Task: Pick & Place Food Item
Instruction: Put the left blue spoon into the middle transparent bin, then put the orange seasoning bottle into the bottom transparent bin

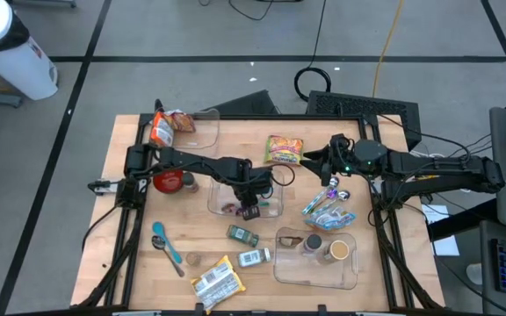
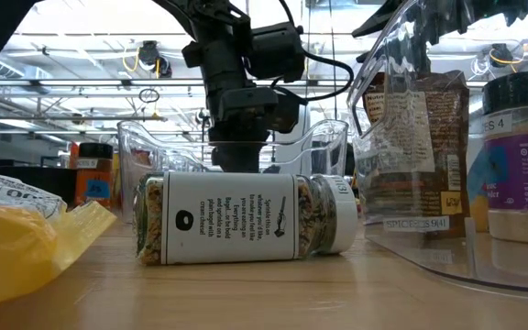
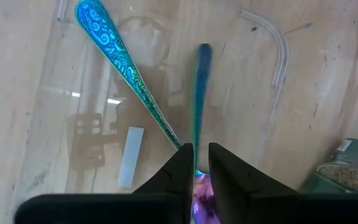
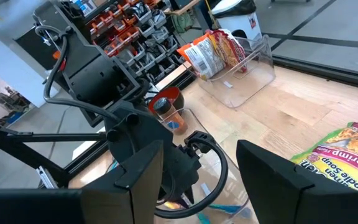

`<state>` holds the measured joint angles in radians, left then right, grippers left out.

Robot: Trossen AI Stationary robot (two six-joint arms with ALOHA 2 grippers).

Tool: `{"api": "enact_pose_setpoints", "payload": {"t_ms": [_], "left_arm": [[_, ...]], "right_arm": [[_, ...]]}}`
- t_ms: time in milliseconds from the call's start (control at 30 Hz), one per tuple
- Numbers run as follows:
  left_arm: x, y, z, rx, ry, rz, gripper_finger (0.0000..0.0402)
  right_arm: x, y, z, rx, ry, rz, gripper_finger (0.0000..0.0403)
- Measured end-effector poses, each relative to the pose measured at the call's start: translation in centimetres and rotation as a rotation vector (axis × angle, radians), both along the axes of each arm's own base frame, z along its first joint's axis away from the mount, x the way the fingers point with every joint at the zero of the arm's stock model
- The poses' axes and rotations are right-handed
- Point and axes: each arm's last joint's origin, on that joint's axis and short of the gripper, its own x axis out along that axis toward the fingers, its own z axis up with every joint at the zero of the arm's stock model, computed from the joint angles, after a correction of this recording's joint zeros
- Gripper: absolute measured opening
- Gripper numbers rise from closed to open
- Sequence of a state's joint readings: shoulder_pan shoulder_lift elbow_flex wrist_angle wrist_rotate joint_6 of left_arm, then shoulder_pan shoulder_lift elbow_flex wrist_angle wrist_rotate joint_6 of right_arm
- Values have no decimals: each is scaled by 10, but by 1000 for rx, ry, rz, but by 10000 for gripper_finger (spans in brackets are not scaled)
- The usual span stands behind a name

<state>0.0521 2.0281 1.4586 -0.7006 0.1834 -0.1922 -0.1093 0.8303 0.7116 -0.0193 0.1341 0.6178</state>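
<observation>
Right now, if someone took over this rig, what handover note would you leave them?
Left gripper: down in the clear bin at mid-table, closed on a thin utensil. A second, blue-patterned utensil lies beside it in the bin.
Right gripper: open, empty, hovering by the noodle packet.
Spice jar: on its side on the table, in front of the bin.
Done: nothing evident; neither gripper holds a food item.
Left: deal with the held utensil, then pick and place a food item.

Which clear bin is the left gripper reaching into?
The middle clear bin, holding blue utensils. The left gripper is inside it; the back-left and front-right bins hold packets and jars.
</observation>
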Motion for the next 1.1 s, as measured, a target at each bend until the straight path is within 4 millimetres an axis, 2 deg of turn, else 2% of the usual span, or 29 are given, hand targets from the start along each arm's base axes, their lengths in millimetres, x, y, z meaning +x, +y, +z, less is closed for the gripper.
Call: {"api": "enact_pose_setpoints", "payload": {"t_ms": [267, 433, 533, 733, 867, 1000, 1100], "left_arm": [[-2, 6, 5, -17, -5, 8, 86], [-11, 15, 38, -83, -78, 38, 87], [-23, 18, 68, -91, -144, 58, 88], [-62, 17, 144, -42, -355, 22, 88], [-98, 13, 191, 4, -509, -28, 88], [-139, 8, 224, 21, -598, -32, 88], [-168, 5, 239, 25, -618, -34, 88]], "right_arm": [[0, 0, 0, 0, 1, 0, 196], [0, 0, 0, 0, 1, 3, 196], [0, 0, 0, 0, 2, 3, 196], [0, 0, 0, 0, 0, 1, 196], [0, 0, 0, 0, -3, -1, 196], [0, 0, 1, 28, -14, -7, 196], [0, 0, 1, 32, -18, -8, 196]]}}
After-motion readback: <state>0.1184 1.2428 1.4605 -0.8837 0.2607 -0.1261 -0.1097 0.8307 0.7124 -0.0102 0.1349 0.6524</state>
